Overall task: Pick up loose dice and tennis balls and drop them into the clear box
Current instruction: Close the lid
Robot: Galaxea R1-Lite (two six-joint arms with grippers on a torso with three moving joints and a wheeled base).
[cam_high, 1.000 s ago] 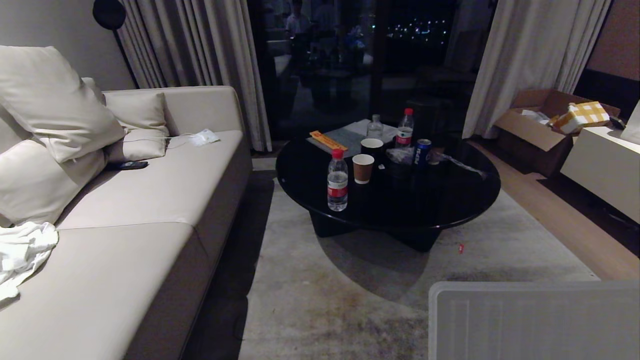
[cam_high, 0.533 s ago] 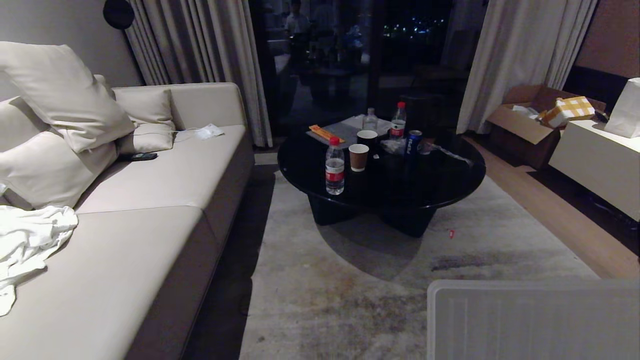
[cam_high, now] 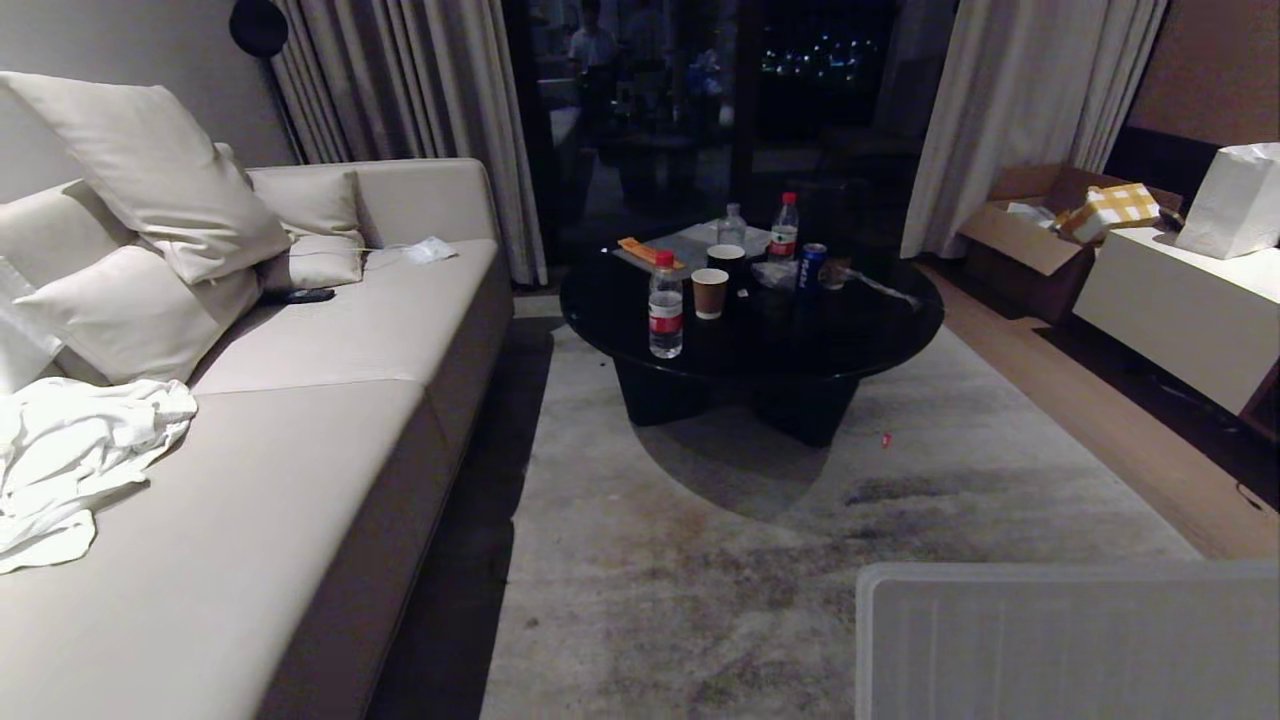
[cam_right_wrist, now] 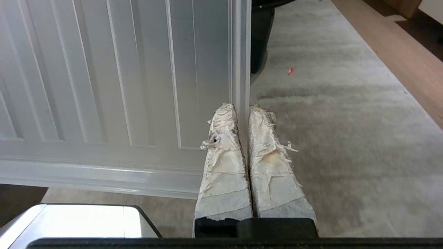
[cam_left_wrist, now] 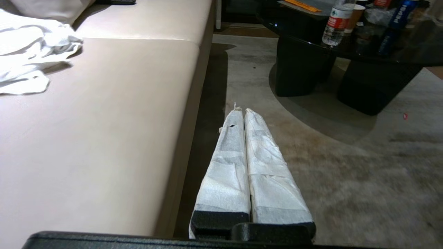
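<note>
A dim living room is spreading out ahead, with a grey rug point(cam_high: 700, 560) lying between a long beige sofa point(cam_high: 300, 420) on the robot's left and a round black coffee table point(cam_high: 850, 340) further off, which is carrying water bottles, paper cups and a blue can. A crumpled white cloth point(cam_high: 70, 460) is lying on the sofa seat. The clear box point(cam_high: 1060, 640) is showing only its whitish ribbed lid, sitting low at the robot's right front. The right gripper point(cam_right_wrist: 244, 109) is hanging at that lid's corner edge, one of its taped fingers point(cam_right_wrist: 225, 145) overlapping the lid's rim in the wrist view, though whether it is touching cannot be told. The left gripper point(cam_left_wrist: 241, 110) is pointing out over the rug alongside the sofa's front edge, its wrapped fingers point(cam_left_wrist: 263, 152) lying closed on nothing. No dice or tennis balls are showing near either gripper.
</note>
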